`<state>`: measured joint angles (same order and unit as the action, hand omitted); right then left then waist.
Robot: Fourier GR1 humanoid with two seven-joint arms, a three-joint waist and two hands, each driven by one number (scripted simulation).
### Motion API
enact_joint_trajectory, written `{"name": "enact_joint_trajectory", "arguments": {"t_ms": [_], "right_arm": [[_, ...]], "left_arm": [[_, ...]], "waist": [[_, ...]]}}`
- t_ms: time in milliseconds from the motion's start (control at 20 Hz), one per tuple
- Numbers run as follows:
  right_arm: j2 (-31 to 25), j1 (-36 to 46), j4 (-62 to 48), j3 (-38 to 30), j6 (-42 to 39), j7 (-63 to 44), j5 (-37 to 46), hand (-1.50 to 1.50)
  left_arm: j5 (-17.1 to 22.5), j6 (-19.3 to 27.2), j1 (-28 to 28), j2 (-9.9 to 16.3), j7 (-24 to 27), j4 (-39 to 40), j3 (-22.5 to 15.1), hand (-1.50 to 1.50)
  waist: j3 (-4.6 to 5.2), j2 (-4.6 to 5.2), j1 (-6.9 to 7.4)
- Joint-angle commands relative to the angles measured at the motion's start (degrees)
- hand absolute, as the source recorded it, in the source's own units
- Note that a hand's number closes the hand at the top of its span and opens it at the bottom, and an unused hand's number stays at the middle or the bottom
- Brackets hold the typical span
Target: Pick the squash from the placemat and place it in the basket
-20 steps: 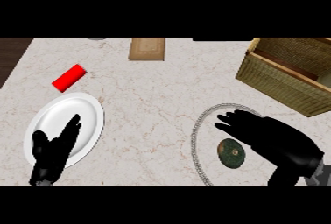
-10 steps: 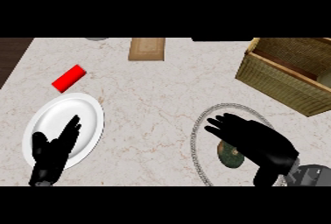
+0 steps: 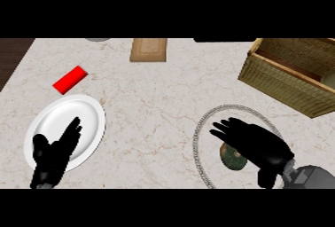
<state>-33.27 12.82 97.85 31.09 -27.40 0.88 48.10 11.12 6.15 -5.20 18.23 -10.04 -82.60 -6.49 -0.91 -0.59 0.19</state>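
A dark green squash (image 3: pixel 231 158) lies on the round grey-rimmed placemat (image 3: pixel 201 137) at the lower right, partly hidden under my right hand (image 3: pixel 256 143). That hand hovers over it, palm down, with its fingers spread and pointing to the upper left. Whether it touches the squash I cannot tell. The woven basket (image 3: pixel 288 80) stands at the upper right, beyond the placemat. My left hand (image 3: pixel 56 154) rests open at the lower left, fingers up, over the edge of a white plate (image 3: pixel 77 116).
A red block (image 3: pixel 70 80) lies above the plate at the left. A small wooden board (image 3: pixel 148 49) sits at the back middle of the marble counter. The counter's dark left edge shows at the upper left.
My right hand has moved to the left, further over the squash, covering more of it. The left hand has stayed put.
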Motion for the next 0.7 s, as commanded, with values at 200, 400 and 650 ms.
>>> {"name": "enact_joint_trajectory", "arguments": {"t_ms": [200,400,650], "right_arm": [[3.1,-1.1,-4.6,0.2,3.4,2.5,2.9,-1.5],[4.7,-1.2,-5.0,0.6,3.3,2.0,4.7,-1.5],[3.6,-0.3,-9.7,-0.9,5.2,6.5,5.6,1.5]], "left_arm": [[0.0,-0.4,-3.4,-0.5,-4.6,0.7,-0.3,0.0],[-2.9,1.0,-2.0,-2.5,-4.1,2.1,-1.9,0.0],[-1.1,-1.6,-2.5,-1.3,-1.3,5.8,1.4,0.0]], "waist": [[0.87,0.6,0.08],[0.9,0.62,-0.13],[0.93,0.74,0.05]]}}
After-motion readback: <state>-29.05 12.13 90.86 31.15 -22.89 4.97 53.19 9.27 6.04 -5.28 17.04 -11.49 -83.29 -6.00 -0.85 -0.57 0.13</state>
